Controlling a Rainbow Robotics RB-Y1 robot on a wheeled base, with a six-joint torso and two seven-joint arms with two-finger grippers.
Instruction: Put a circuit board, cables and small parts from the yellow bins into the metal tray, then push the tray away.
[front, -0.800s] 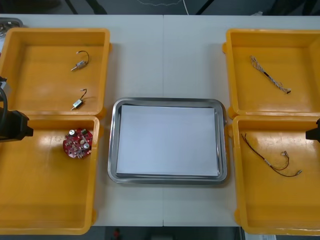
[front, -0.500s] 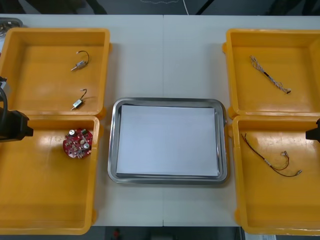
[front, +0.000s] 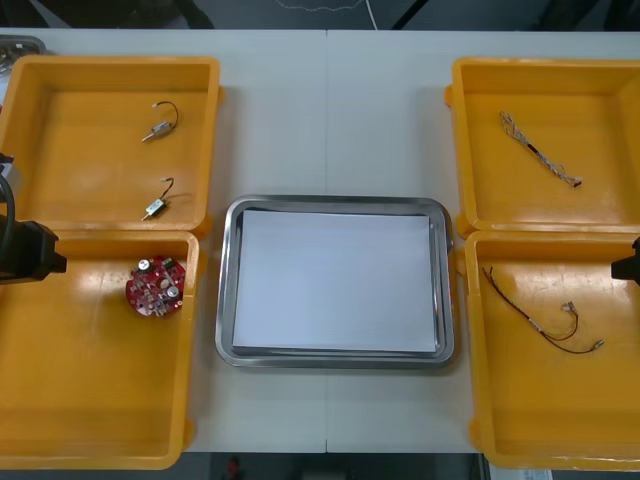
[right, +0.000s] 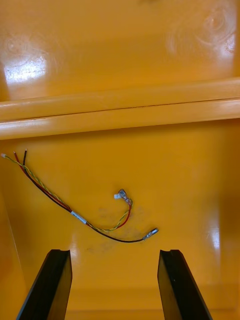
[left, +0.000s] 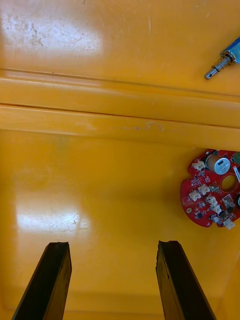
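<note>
A round red circuit board (front: 155, 287) lies in the near left yellow bin (front: 90, 400). My left gripper (left: 112, 280) hovers open over that bin's bare floor, with the circuit board (left: 212, 195) ahead of its fingers and off to one side. Two small metal parts (front: 160, 122) (front: 158, 200) lie in the far left bin (front: 110, 62). My right gripper (right: 114, 280) stands open above the near right bin (front: 560, 420), and the red and yellow cable (right: 75, 215) lies just ahead of its fingers. A twisted blue and white cable (front: 540, 152) rests in the far right bin (front: 545, 65).
The metal tray (front: 335, 203), white inside, sits between the bins with nothing in it. My left arm (front: 25, 252) shows at the table's left edge and my right arm (front: 628, 265) at its right edge. Bare table lies beyond the tray.
</note>
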